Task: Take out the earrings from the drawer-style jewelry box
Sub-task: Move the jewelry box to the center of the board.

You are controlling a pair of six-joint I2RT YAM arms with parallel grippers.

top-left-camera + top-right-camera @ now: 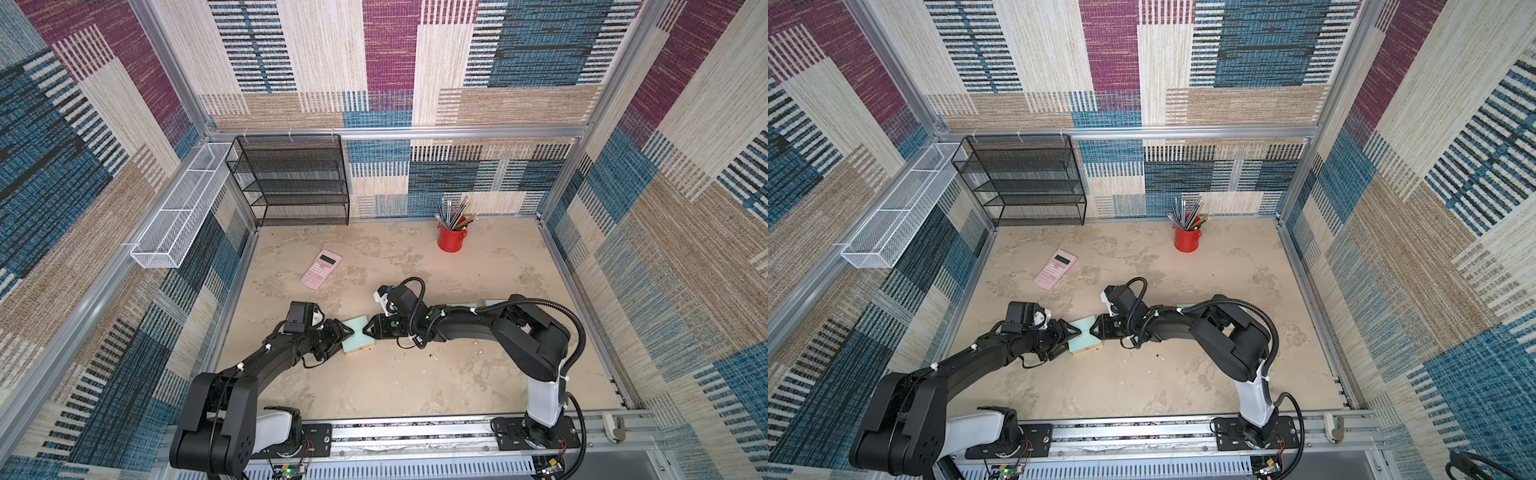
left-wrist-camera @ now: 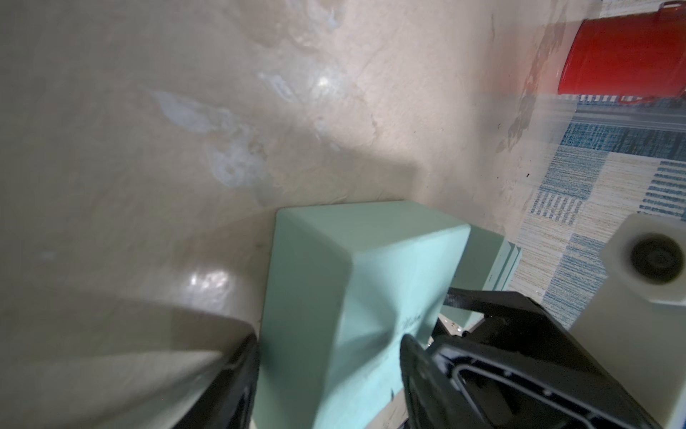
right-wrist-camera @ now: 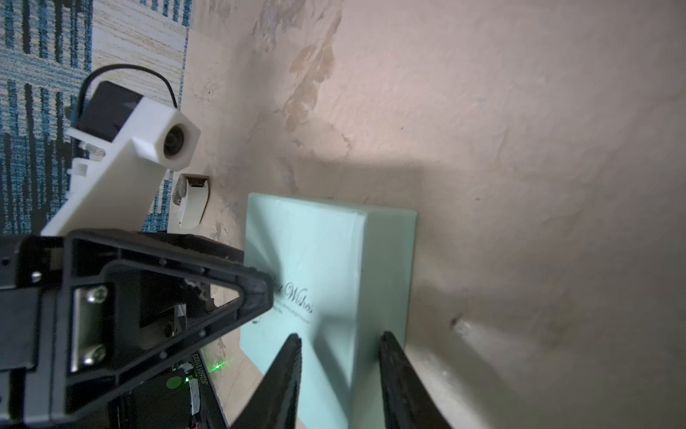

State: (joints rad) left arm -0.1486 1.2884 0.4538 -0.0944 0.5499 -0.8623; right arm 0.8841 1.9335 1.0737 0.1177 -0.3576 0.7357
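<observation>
The left end effector (image 2: 330, 345) and right end effector (image 3: 339, 336) are at the jewelry box (image 1: 358, 338); judged light, rigid; to hold opposite ends.

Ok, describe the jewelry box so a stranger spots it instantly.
On the beige tabletop, find where the two black arms meet. The mint-green jewelry box sits between the left end effector and right end effector, unlike the mint-green piece half hidden behind the right arm.
</observation>
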